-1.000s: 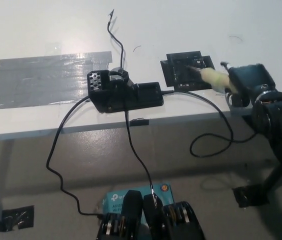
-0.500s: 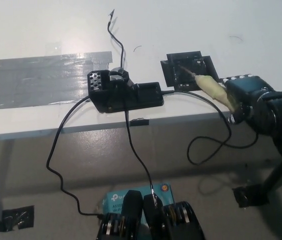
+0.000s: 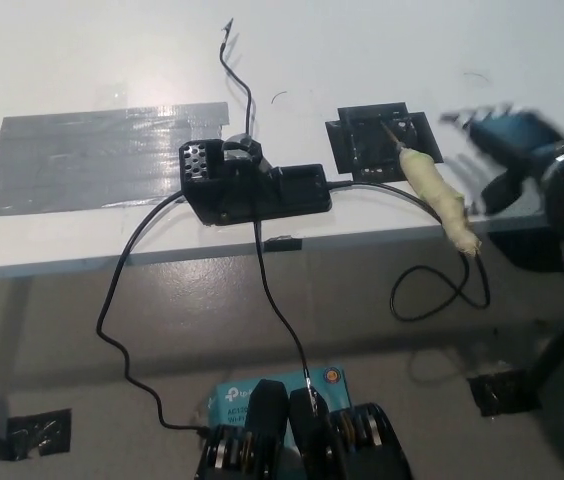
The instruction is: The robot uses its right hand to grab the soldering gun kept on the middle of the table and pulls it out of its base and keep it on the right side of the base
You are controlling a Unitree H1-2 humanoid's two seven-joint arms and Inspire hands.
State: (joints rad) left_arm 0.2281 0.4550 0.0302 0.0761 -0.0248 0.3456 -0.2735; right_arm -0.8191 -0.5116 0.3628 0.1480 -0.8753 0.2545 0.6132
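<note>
The soldering gun [image 3: 434, 190], cream-handled with a thin metal tip, lies free on the white table [image 3: 382, 60] to the right of its black base [image 3: 252, 185]. Its tip rests on a black tape patch [image 3: 382, 145] and its rear end hangs over the table's front edge. My black right hand [image 3: 510, 140] is blurred at the far right, apart from the gun, with its fingers spread and nothing in it. My left hand does not show.
A wide strip of grey tape [image 3: 102, 155] covers the table left of the base. The gun's black cord [image 3: 442, 295] loops below the table edge. Another cord [image 3: 122, 300] hangs from the base toward a blue box [image 3: 272, 395] on the floor.
My right hand has let go of the soldering gun and drawn away to the right. The gun now lies on the table by itself, its handle lower toward the edge.
</note>
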